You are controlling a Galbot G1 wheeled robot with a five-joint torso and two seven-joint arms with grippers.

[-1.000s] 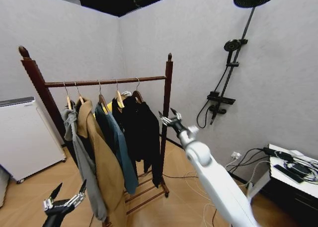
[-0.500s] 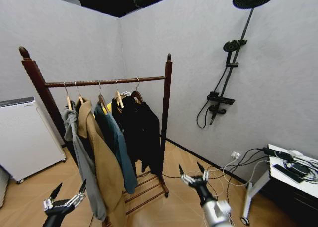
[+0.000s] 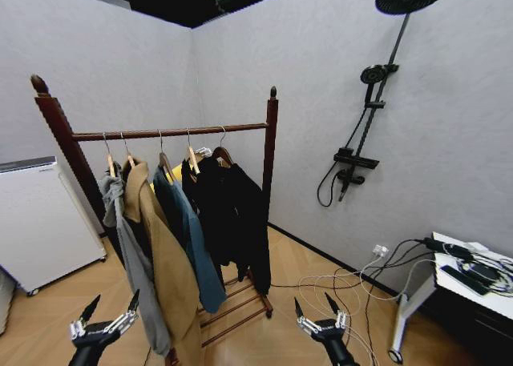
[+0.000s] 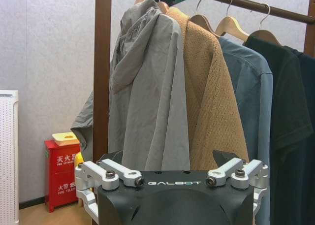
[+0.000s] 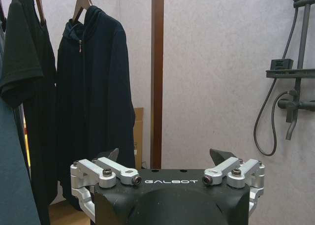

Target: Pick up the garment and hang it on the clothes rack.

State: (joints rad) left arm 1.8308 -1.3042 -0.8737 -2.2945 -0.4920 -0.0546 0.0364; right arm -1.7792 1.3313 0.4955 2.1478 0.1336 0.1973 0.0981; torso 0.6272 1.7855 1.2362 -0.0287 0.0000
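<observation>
The garment (image 3: 236,214) hangs on the clothes rack (image 3: 271,134); both tools, left (image 3: 104,318) and right (image 3: 319,314), spread low

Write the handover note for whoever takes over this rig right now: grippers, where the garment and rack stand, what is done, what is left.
Left gripper: low at the robot's left front, jaws open, holding nothing.
Right gripper: low at the robot's right front, jaws open, holding nothing.
Plain black long-sleeved coat: on a wooden hanger on the rod of the tall dark-brown wooden clothes rack, nearest the right-hand post, beside a blue jacket, a tan long coat and a grey hooded garment.
Done: the coat is hanging on the rack, free of both grippers.
Left: nothing visible on the hanging itself; both arms sit low, clear of the rack.
</observation>
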